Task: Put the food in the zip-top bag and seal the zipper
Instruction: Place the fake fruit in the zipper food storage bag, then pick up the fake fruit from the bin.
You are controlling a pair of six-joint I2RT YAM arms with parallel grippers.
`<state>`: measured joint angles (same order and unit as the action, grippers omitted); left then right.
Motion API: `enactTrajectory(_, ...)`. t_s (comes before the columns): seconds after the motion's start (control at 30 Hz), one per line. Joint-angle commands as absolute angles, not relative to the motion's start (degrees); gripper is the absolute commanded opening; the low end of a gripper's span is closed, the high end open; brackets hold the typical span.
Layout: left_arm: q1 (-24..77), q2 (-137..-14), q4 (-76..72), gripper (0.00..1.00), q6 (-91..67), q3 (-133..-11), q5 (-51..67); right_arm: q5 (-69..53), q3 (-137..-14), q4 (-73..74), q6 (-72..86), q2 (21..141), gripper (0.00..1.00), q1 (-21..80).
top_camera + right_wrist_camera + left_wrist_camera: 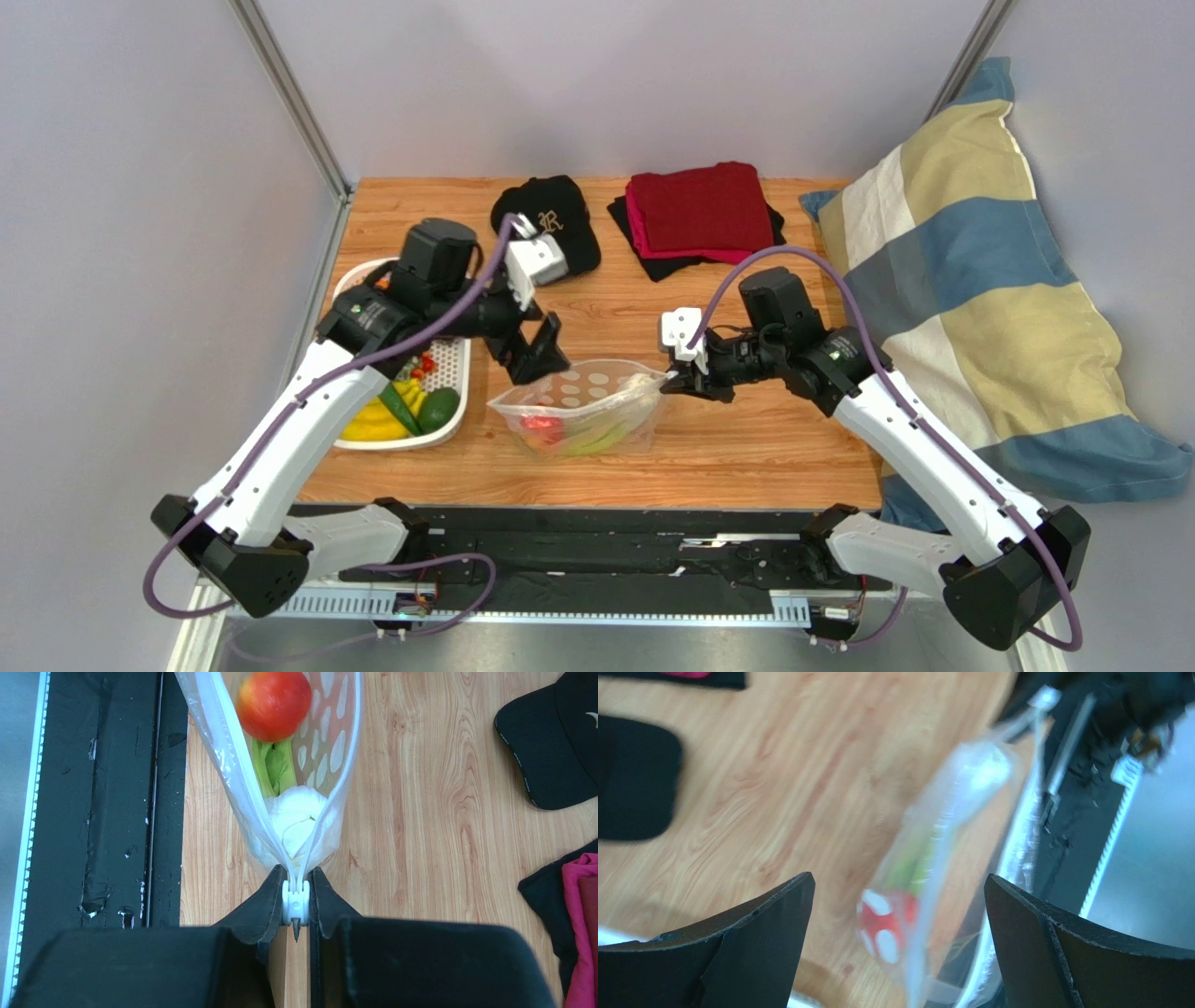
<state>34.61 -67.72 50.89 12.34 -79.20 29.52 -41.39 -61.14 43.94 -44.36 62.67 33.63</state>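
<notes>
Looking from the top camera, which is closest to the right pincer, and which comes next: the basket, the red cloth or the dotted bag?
1. The bag: pinched at its end by the right pincer, mid-table.
2. The red cloth: behind the pincer, at the far edge.
3. The basket: farthest, across on the left side.

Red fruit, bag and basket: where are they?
red fruit [274, 703], right wrist view, middle of its skin.
bag [596, 382], top view, its dotted upper side.
basket [452, 366], top view, its white right wall.

Wooden bench [786, 434] enclosed by pale grey walls [589, 70] with metal corner posts [291, 91] (a striped pillow [982, 308] rests just beside its edge); even, diffuse light.
</notes>
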Motion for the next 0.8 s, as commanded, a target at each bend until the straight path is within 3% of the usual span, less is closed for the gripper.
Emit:
enactTrajectory(0.0, 23.42, -63.90, 45.97, 0.99, 3.69, -80.60, 28.41, -41.13, -63.46, 42.80, -45.00, 61.87, 0.00, 34.01)
enactTrajectory(0.1, 18.74, -66.00, 46.14, 0.99, 5.62, -79.55, 18.05, -41.22, -63.46, 42.98, -45.17, 61.87, 0.00, 34.10)
enactTrajectory(0.23, 3.20, -73.27, 45.52, 0.97, 3.43, -77.17, 20.31, -41.22, -63.46, 42.89, -45.70, 62.05, 0.00, 34.10)
enactTrajectory(0.37, -2.26, -81.28, 45.18, 0.93, 4.22, -78.31, 16.53, -41.22, -63.63, 43.15, -45.70, 62.23, 0.00, 34.19)
enactTrajectory(0.77, -5.45, -101.59, 41.14, 0.89, 4.31, -82.27, 15.47, -40.43, -63.37, 43.42, -45.70, 62.14, 0.00, 34.45)
